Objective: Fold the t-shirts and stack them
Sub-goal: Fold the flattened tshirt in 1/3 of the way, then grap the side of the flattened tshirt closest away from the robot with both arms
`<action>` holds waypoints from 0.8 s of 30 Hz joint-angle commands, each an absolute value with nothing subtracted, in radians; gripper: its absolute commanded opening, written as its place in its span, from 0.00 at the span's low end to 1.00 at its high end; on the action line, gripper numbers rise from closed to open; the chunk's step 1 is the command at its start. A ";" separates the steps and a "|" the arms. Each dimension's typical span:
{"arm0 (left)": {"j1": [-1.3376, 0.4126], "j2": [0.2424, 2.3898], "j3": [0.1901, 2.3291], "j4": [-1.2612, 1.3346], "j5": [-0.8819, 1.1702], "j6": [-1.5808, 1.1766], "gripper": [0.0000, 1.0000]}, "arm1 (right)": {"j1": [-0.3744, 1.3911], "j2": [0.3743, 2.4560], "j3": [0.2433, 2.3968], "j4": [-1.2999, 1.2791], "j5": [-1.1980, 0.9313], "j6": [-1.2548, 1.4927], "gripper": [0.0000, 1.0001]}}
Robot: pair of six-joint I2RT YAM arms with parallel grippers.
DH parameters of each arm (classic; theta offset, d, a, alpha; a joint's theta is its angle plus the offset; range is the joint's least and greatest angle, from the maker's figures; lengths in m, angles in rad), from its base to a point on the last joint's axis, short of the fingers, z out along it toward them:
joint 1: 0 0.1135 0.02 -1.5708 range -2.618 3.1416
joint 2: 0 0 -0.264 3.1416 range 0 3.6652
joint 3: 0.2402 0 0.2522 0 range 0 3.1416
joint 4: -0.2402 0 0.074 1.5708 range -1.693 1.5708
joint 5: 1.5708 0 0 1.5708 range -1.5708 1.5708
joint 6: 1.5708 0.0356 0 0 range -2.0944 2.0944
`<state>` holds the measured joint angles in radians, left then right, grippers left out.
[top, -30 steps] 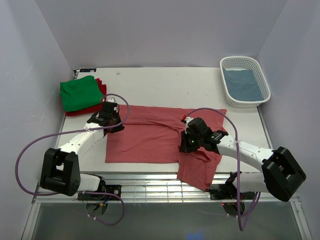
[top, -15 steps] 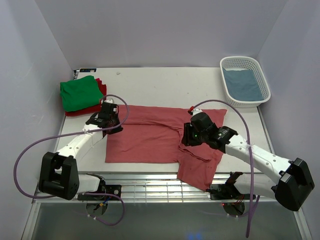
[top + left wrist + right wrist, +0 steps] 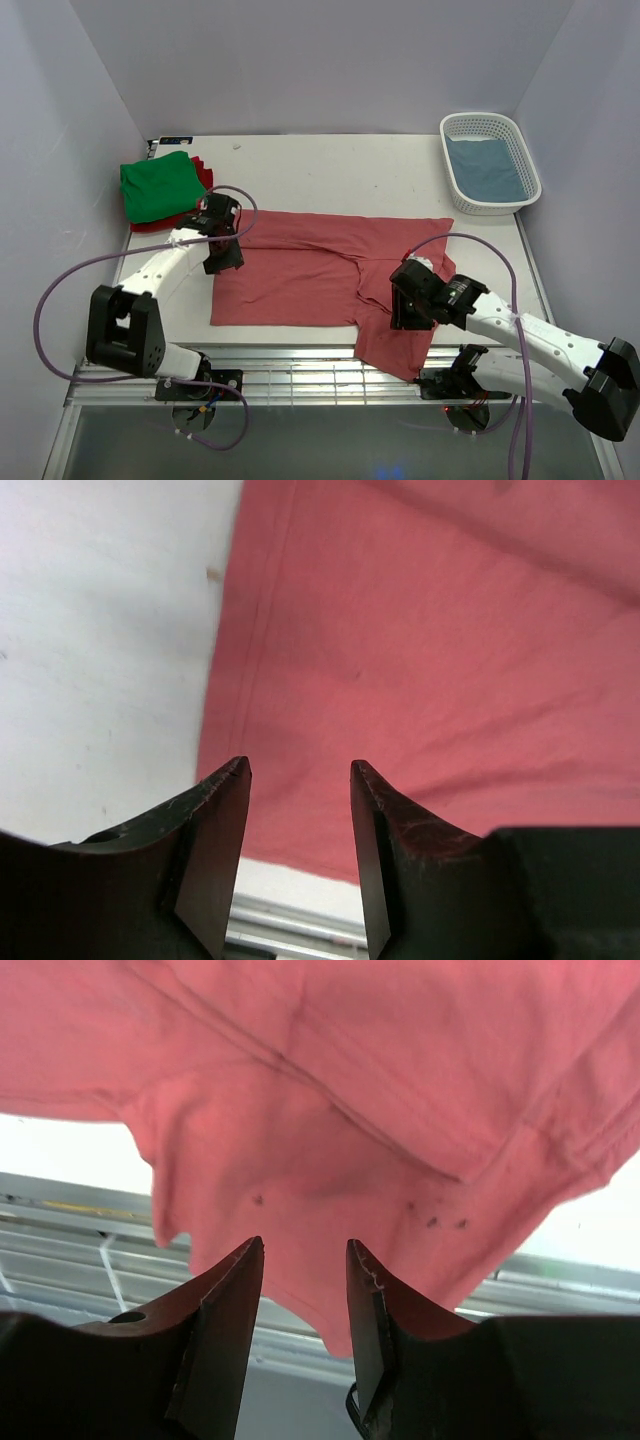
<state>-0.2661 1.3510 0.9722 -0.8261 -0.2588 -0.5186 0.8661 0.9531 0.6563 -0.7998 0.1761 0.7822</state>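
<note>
Sprawling creased pinkish-red cotton t-shirt (image 3: 300,275)

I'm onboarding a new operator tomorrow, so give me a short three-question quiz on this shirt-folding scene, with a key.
1. True or false: the green t-shirt lies on top of the dark red t-shirt.
2. Where is the grey-blue t-shirt? A) in the white basket; B) under the left arm; C) hanging off the table's near edge.
3. Fill in: the jaws of the left gripper and the right gripper both stand ____ over the pinkish-red t-shirt, with nothing between them.

Key: 1 true; 2 A; 3 open.
</note>
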 commanded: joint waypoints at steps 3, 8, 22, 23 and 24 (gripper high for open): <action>-0.264 1.411 0.937 -0.997 -0.154 -0.566 0.56 | 0.922 0.968 0.661 -0.839 0.190 0.882 0.45; -0.265 1.316 0.833 -1.026 -0.090 -0.649 0.56 | 0.956 0.976 0.660 -0.854 0.207 0.910 0.45; -0.264 1.302 0.773 -1.052 -0.132 -0.701 0.57 | 0.979 0.933 0.561 -0.870 0.206 0.999 0.46; -0.264 1.321 0.781 -1.045 -0.133 -0.695 0.57 | 0.980 0.934 0.560 -0.870 0.207 1.003 0.46; -0.264 1.362 0.784 -1.040 -0.149 -0.690 0.57 | 0.980 0.933 0.557 -0.867 0.207 1.009 0.46</action>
